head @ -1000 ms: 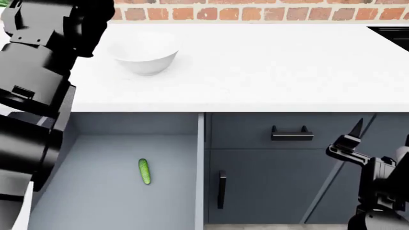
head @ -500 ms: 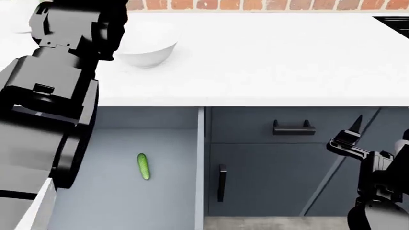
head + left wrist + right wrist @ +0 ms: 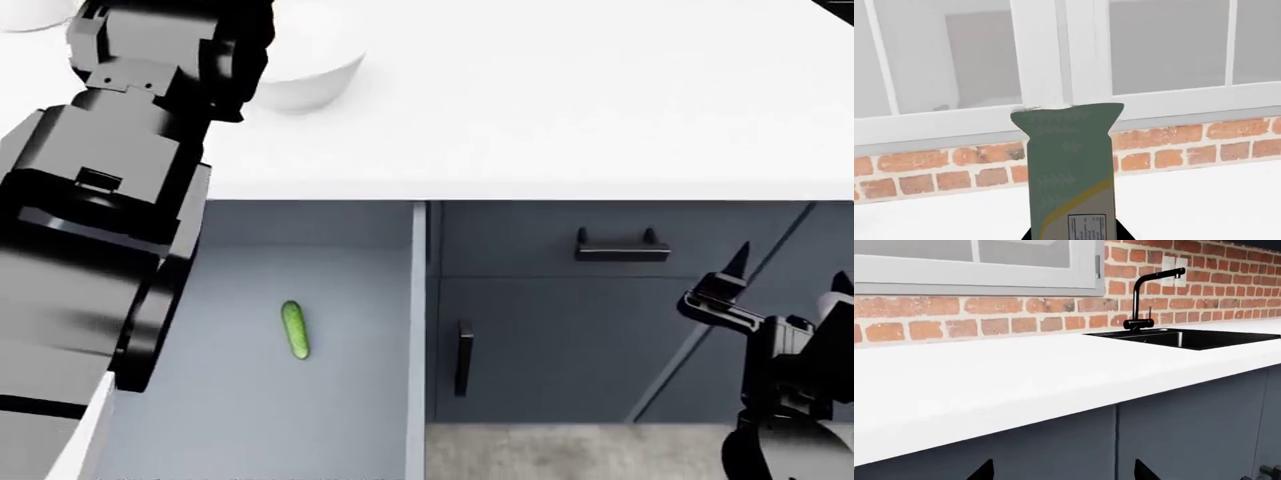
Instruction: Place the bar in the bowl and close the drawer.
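My left gripper [image 3: 1074,236] is shut on the bar [image 3: 1069,170], a green wrapper with a yellow stripe and a beige label that stands up from the dark jaws against the window and brick wall. In the head view the white bowl [image 3: 310,72] sits on the counter at the back left, its left side hidden by my left arm [image 3: 147,150]. The drawer [image 3: 227,400] is pulled open below the counter, light grey inside, holding a small green cucumber [image 3: 295,329]. My right gripper [image 3: 787,278] hangs open in front of the cabinets at the right, nothing between its fingertips [image 3: 984,471].
A closed drawer with a short bar handle [image 3: 622,247] and a cabinet door with a vertical handle [image 3: 462,358] lie right of the open drawer. A black sink [image 3: 1187,337] and faucet [image 3: 1147,295] sit far along the white counter [image 3: 561,110].
The head view has tilted down, so counter and bowl slid toward the top edge. My left arm has moved up and over the bowl's left side. The right gripper barely moved.
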Controlling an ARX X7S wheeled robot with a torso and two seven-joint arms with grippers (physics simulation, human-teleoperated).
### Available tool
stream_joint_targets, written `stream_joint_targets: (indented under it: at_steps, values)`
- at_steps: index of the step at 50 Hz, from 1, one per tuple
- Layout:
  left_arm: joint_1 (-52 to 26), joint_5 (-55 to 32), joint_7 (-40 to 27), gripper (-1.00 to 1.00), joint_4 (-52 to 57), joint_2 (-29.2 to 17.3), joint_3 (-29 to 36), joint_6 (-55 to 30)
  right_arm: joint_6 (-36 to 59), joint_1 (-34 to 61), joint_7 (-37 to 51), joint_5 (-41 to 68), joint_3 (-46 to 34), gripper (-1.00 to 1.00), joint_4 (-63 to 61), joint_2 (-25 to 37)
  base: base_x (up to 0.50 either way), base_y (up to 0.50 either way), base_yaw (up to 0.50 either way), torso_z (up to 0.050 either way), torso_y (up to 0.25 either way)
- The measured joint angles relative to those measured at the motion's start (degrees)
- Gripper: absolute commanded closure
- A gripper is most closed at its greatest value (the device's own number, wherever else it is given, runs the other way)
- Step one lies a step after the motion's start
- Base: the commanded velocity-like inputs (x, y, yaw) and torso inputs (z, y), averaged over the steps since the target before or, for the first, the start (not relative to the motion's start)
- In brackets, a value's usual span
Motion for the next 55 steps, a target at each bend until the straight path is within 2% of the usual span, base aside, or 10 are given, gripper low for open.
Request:
stream_joint_targets:
  at_steps: [16,55]
  values:
    - [-0.1,0.1,-0.4,1.00,0.0,0.1,0.9,-0.2,-0.9,1.0,-0.8,0.1,-0.6,-1.00,2.3,-0.3,0.00,0.00,0.00,0.000,-0.121]
    - [0.1,8.5,-0.8,1.00,0.0,0.1,-5.6,3.7,-2.3,3.8,-2.3,0.4,-1.8,-1.00,7.9,-0.5,0.00,0.00,0.00,0.000,-0.001]
